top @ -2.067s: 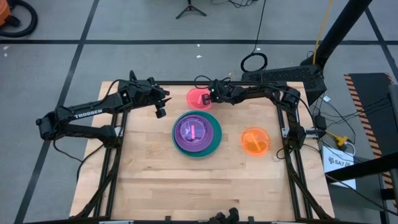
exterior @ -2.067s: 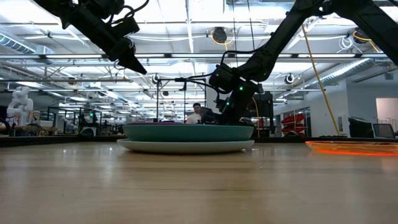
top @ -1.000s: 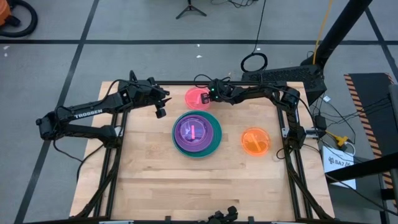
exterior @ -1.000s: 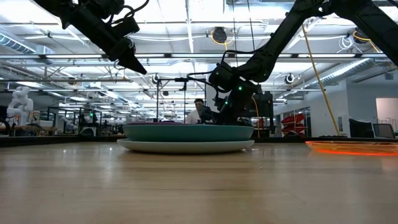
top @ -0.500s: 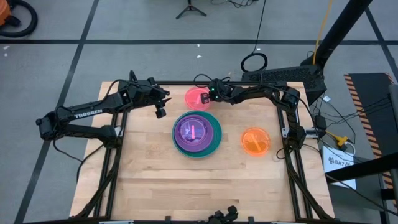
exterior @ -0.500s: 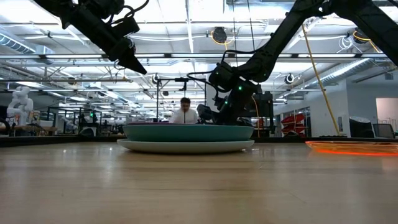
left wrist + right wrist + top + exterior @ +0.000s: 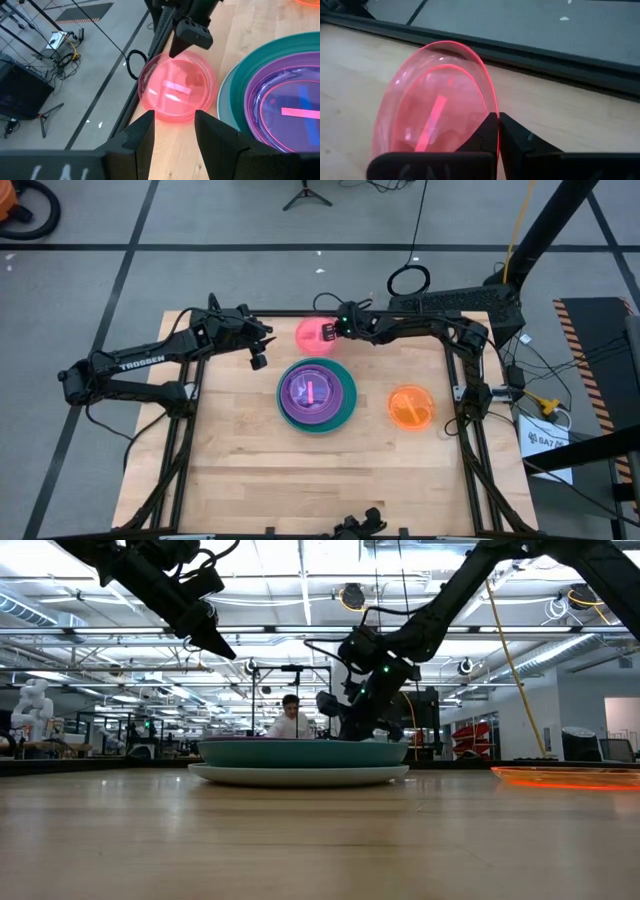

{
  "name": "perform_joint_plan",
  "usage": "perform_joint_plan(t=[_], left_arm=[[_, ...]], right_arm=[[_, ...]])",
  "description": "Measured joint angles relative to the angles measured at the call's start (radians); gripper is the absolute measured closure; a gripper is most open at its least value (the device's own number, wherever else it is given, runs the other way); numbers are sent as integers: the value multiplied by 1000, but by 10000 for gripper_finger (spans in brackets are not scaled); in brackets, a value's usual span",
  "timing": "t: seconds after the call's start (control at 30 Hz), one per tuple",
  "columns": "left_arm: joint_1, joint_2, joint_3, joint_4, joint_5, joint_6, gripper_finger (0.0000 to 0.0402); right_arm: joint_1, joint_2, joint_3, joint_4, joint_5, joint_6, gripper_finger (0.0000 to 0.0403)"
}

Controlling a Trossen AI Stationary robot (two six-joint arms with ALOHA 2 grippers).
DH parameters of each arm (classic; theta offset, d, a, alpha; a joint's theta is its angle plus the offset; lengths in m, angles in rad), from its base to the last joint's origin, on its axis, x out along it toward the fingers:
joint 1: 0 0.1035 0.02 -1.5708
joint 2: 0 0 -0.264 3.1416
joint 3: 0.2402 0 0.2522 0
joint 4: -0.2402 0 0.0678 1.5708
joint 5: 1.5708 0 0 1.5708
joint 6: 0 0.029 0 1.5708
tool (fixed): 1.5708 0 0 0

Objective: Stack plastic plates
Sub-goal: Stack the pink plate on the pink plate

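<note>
Pink plate (image 7: 314, 333), orange plate (image 7: 410, 407), purple plate (image 7: 311, 392) on teal plate (image 7: 346, 409).

I see a glossy, see-through pink plastic plate (image 7: 437, 107) catching the light along its thin rim, pinched between matt black fingers (image 7: 512, 137). The purple plastic plate (image 7: 287, 107) and the teal plastic one (image 7: 239, 75) under it look smooth and shiny too. The pale wooden table top (image 7: 250, 470) is smooth butcher-block with a faint satin sheen.
</note>
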Motion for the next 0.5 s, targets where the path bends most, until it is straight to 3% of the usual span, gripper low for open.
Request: perform_joint_plan(t=[0.5], left_arm=[[0,0,0,0,0,0,254]], right_arm=[[0,-84,0,36,-6,-37,402]])
